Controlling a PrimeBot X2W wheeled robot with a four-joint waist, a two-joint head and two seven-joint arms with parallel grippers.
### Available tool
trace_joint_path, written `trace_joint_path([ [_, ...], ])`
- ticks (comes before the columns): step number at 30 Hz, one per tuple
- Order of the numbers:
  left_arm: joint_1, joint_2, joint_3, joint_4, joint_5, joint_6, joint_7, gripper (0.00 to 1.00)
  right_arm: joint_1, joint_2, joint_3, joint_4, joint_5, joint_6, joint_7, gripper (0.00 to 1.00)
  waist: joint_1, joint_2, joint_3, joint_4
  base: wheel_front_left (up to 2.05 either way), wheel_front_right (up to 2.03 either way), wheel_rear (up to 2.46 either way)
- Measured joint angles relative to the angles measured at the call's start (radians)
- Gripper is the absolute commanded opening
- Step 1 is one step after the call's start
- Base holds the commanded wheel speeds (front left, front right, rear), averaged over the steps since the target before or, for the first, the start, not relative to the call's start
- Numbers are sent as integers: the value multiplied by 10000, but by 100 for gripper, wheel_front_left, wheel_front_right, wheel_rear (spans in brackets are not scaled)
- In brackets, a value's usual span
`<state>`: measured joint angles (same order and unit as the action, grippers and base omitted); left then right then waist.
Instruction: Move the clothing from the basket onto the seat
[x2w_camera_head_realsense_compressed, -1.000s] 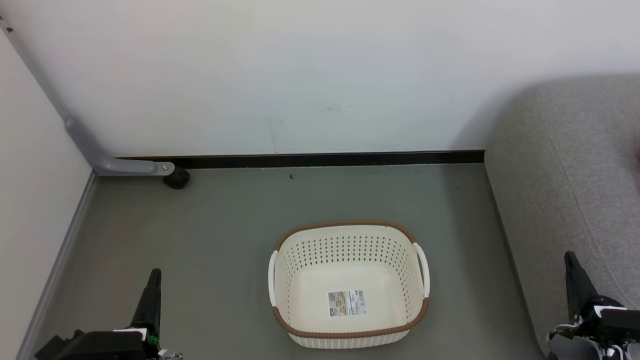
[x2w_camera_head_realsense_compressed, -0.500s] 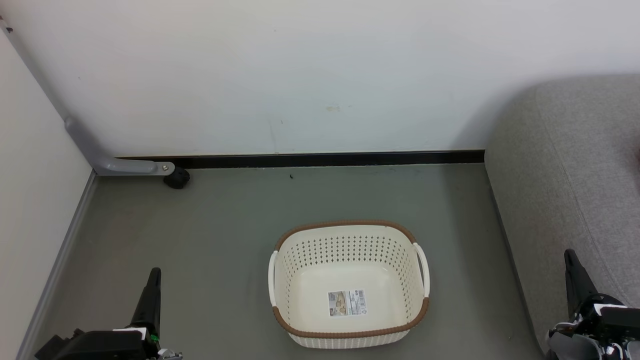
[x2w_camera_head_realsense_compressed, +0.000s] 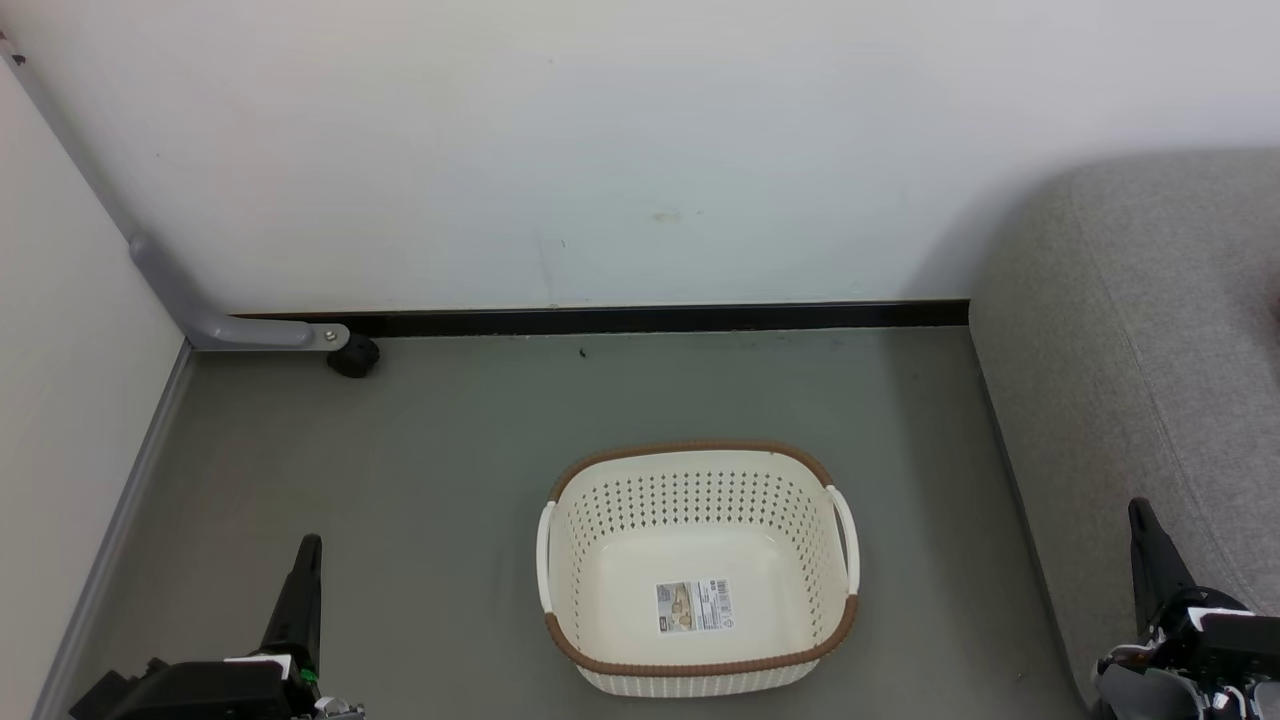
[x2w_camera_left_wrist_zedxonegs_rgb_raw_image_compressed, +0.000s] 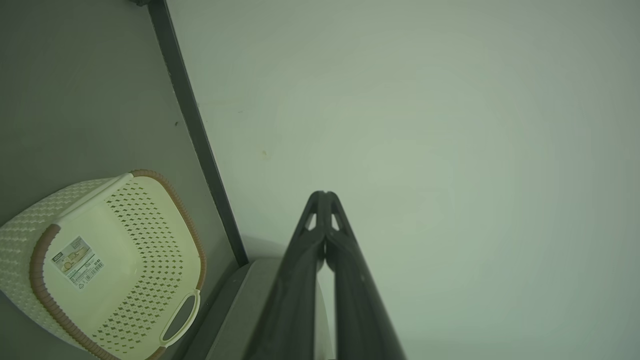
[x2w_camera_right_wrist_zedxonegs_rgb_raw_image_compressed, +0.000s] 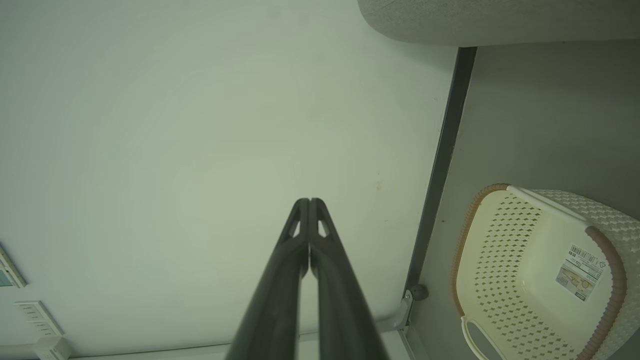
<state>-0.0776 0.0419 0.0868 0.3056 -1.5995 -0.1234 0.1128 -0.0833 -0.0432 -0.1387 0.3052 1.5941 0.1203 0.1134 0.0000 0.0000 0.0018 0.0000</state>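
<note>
The basket stands upright on the grey floor, its open top facing up. Its perforated cream walls and brown rim enclose a bare bottom with a paper label stuck to it. A white handle sits on each short side.

Right of the basket, with a strip of floor between them, is the grey seat, which runs back to the wall. On the seat, far right of the basket at the head view's edge, shows a thin dark-reddish sliver. Too little of it shows to tell what it is.

Behind the basket a black baseboard runs along the foot of the wall. Behind and well left of the basket a grey bar comes down the corner and ends at a small black caster.

The left gripper hovers left of the basket, well apart from it. Its fingers are pressed together at the tips and grasp nothing, as the left wrist view shows. The right gripper is right of the basket, in front of the seat's edge. It is likewise clenched tip to tip on nothing in the right wrist view. Both point toward the wall.
</note>
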Motion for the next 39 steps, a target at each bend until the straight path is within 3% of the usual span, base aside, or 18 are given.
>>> trace_joint_path([
  [39,0,-2,-2,-33,-12,0,0,0,0,0,2,-8,2,0,-2,0,0,0,1,0,0,0,0],
])
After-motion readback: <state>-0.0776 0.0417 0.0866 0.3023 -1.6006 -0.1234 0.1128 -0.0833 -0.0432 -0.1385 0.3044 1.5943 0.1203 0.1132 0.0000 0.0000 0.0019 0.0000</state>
